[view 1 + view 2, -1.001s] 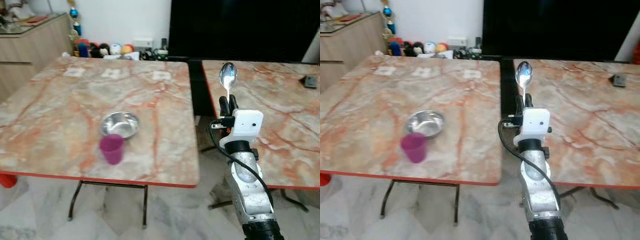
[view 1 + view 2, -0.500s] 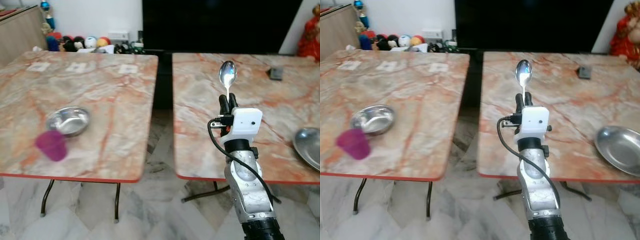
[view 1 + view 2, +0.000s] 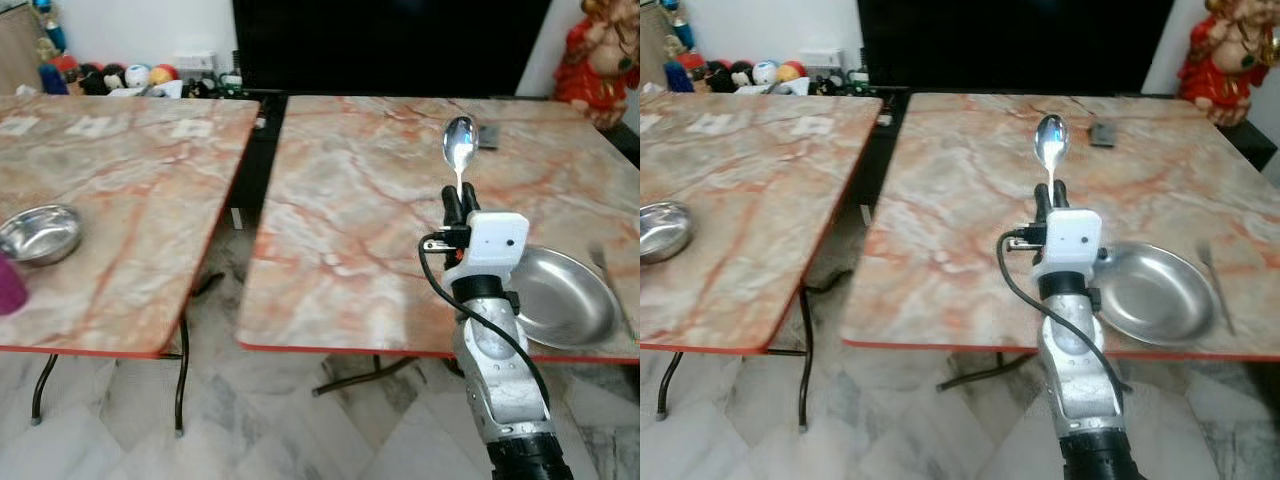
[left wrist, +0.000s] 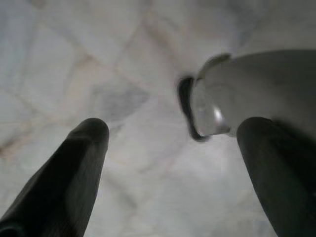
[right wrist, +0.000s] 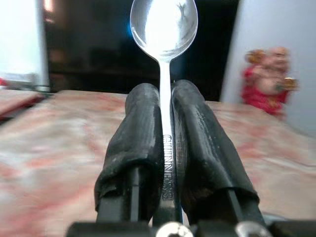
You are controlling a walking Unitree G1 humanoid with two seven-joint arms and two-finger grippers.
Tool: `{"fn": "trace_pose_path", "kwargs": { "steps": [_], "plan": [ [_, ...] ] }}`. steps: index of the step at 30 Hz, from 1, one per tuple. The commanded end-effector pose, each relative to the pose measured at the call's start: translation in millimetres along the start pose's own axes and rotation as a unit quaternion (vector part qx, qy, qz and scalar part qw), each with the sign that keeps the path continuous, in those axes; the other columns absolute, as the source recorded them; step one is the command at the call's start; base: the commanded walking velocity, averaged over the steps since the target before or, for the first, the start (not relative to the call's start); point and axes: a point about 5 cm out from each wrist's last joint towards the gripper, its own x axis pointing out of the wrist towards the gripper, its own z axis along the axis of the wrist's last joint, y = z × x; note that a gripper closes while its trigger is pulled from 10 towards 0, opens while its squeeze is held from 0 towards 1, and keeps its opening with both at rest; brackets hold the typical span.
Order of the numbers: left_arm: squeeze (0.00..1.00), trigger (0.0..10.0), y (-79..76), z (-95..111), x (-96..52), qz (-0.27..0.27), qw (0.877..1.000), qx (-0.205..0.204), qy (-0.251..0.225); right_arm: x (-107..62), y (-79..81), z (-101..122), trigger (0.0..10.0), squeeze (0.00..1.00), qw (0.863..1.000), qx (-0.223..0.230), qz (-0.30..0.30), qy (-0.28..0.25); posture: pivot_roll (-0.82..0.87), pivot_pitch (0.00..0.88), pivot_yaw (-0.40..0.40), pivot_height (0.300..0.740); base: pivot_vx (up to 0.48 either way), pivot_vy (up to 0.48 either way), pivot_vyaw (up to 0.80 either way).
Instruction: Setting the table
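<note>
Right claw (image 3: 453,203) clamped on the handle of a spoon (image 3: 460,143), held upright with the bowl sticking out above the fingertips, over the front edge of the right-hand surface (image 3: 360,210). Just beside it, near the middle of that surface's front edge, a steel plate (image 3: 560,295) with a fork (image 3: 1215,280) at its right. Left claw (image 4: 173,163) hanging with fingers spread apart above the marble floor (image 4: 74,59).

A home dining room: marble-top tables (image 3: 400,190), toys (image 3: 130,75).

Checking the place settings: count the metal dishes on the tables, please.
2: a bowl on the left table, a plate on the right table beside the right gripper.
</note>
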Motion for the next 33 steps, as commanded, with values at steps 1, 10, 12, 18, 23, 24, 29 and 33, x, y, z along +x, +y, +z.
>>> {"fn": "trace_pose_path", "kwargs": {
  "steps": [1,10,12,18,23,24,29,33],
  "plan": [
    [0.0,10.0,2.3,-8.4,-2.1,0.0,1.0,0.002,0.018,3.2,6.4,8.1,10.0,0.0,1.0,0.012,0.005,-0.015,-0.02,0.099,0.015,0.74,0.0,-0.428,0.0],
    [0.0,10.0,2.3,-7.4,-1.8,0.0,1.0,0.002,0.017,3.8,6.0,7.2,10.0,0.0,1.0,0.01,0.004,-0.013,-0.01,0.098,0.016,0.74,0.0,-0.427,0.0],
    [0.0,10.0,2.3,-7.4,-1.8,0.0,1.0,0.002,0.017,3.7,5.9,7.1,10.0,0.0,1.0,0.011,0.003,-0.013,-0.01,0.096,0.015,0.74,0.0,-0.424,0.0],
    [0.0,10.0,2.9,-8.1,-2.1,0.006,1.0,0.0,0.017,3.6,5.2,7.0,10.0,0.0,1.0,0.01,0.002,-0.013,-0.01,0.096,0.013,0.74,0.0,-0.206,0.0],
    [0.0,10.0,2.6,-8.4,-2.2,0.005,1.0,-0.002,0.017,4.2,4.9,7.1,10.0,0.0,1.0,0.011,0.002,-0.013,-0.02,0.095,0.013,0.74,0.0,0.0,0.0],
    [0.0,10.0,2.4,-8.6,-2.2,0.005,1.0,-0.003,0.017,4.2,4.8,7.1,10.0,0.0,1.0,0.011,0.002,-0.013,-0.02,0.092,0.012,0.74,0.0,0.0,0.0],
    [0.0,10.0,2.2,-9.0,-2.2,0.005,1.0,-0.006,0.018,5.0,6.5,8.2,10.0,0.0,1.0,0.014,0.003,-0.014,-0.02,0.088,0.012,0.74,0.0,0.0,0.0],
    [0.0,10.0,2.1,-9.2,-2.3,0.005,1.0,-0.009,0.017,5.4,7.3,7.9,10.0,0.0,1.0,0.015,0.004,-0.013,-0.02,0.081,0.014,0.74,0.0,0.0,0.0]
  ]
}}
